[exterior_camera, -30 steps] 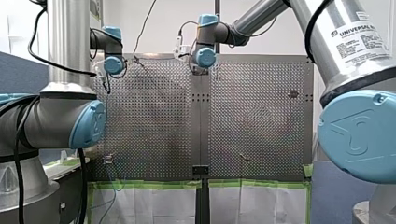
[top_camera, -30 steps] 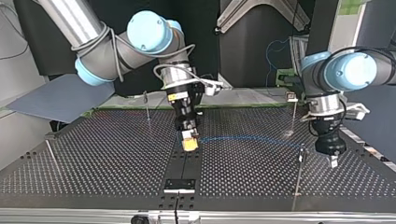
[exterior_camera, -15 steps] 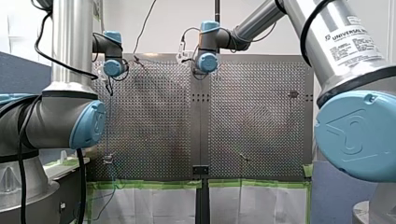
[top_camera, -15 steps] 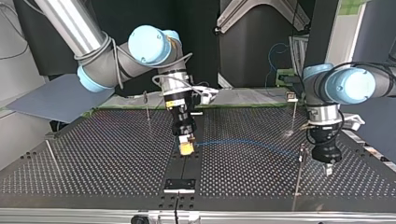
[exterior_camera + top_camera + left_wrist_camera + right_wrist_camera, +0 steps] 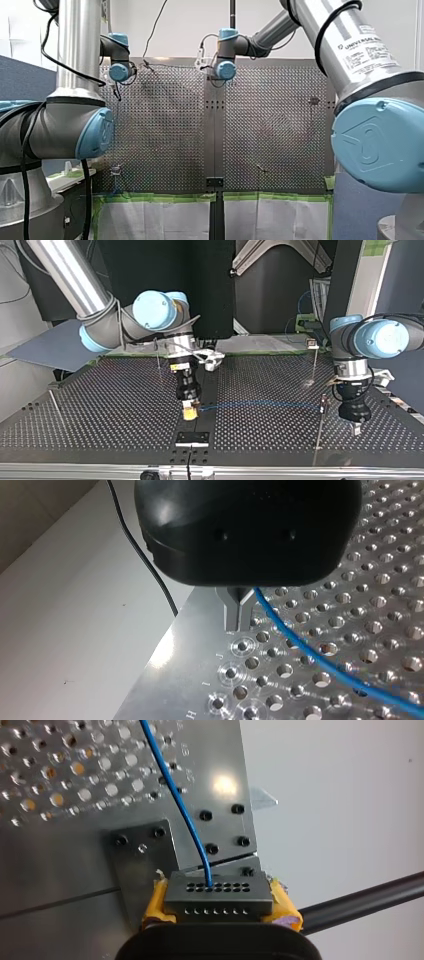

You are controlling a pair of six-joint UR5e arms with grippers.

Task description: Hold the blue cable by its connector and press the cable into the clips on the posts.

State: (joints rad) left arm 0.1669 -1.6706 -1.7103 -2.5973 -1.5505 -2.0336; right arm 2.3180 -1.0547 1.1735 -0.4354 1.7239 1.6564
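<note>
Nearest in the top view, low in the middle of the frame, a black plate [image 5: 192, 438] is bolted to the table [image 5: 100, 410]. Just behind the plate, my right gripper [image 5: 190, 413] points down at the table. It is holding the connector [image 5: 218, 892]. The right wrist view shows that grey block, with its rows of holes, clamped between the yellow pads [image 5: 156, 902]. The cable [image 5: 175, 800] leaves one hole of the block and runs away over the perforated table.

In the top view the cable [image 5: 260, 402] lies low across the middle of the frame, from the connector rightward to the top of a thin post [image 5: 320, 430] at lower right. Whether it sits in the clip there is too small to tell.

Just right of that post, my left gripper [image 5: 356, 428] hangs tip-down over the table. In the left wrist view its metal fingers [image 5: 231, 612] are drawn together with nothing seen between them. The cable passes just beside them and runs off across the holes.

Farther back, two more posts stand near the table's far edge, one at centre left [image 5: 157, 357] and one at right [image 5: 314, 365].
</note>
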